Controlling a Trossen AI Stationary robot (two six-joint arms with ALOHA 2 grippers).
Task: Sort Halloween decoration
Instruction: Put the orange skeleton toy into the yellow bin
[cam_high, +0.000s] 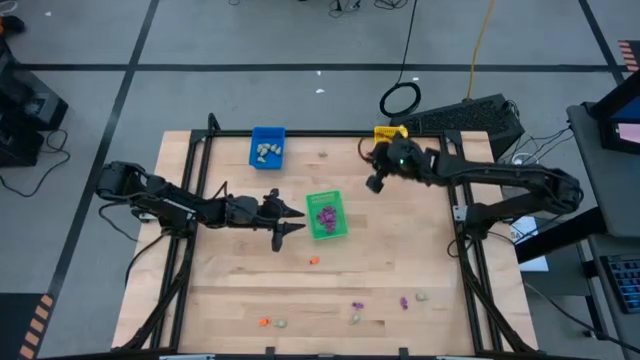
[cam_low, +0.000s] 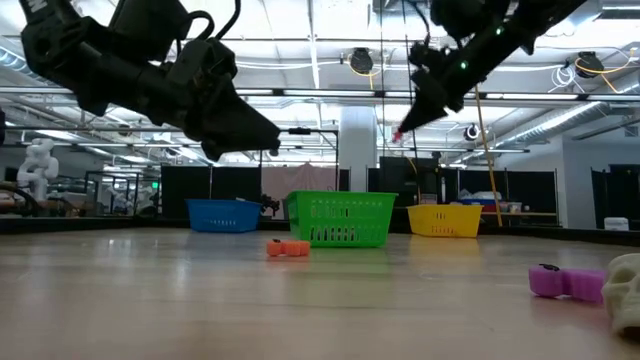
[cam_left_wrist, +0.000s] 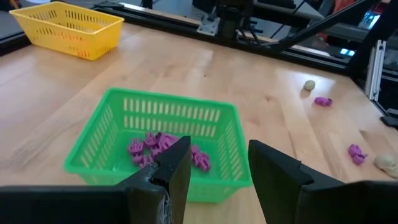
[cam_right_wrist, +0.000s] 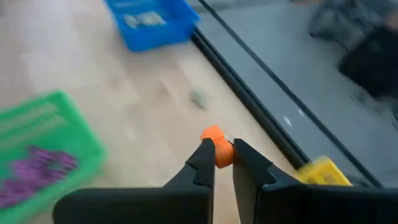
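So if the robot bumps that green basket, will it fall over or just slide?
Probably it would slide. The green basket is low and wide with a flat bottom on the smooth wooden table, so tipping looks unlikely. Its slotted plastic walls and the few small purple trinkets inside suggest it is light, so even a gentle nudge might move it.

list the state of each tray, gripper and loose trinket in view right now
left gripper: open, empty, beside the green tray
right gripper: shut on orange trinket, raised near the yellow tray
green tray: holds purple trinkets
blue tray: holds pale trinkets
yellow tray: contents cannot be told
loose orange trinket: lying on the table
loose purple and pale trinkets: unsorted near the table's front edge
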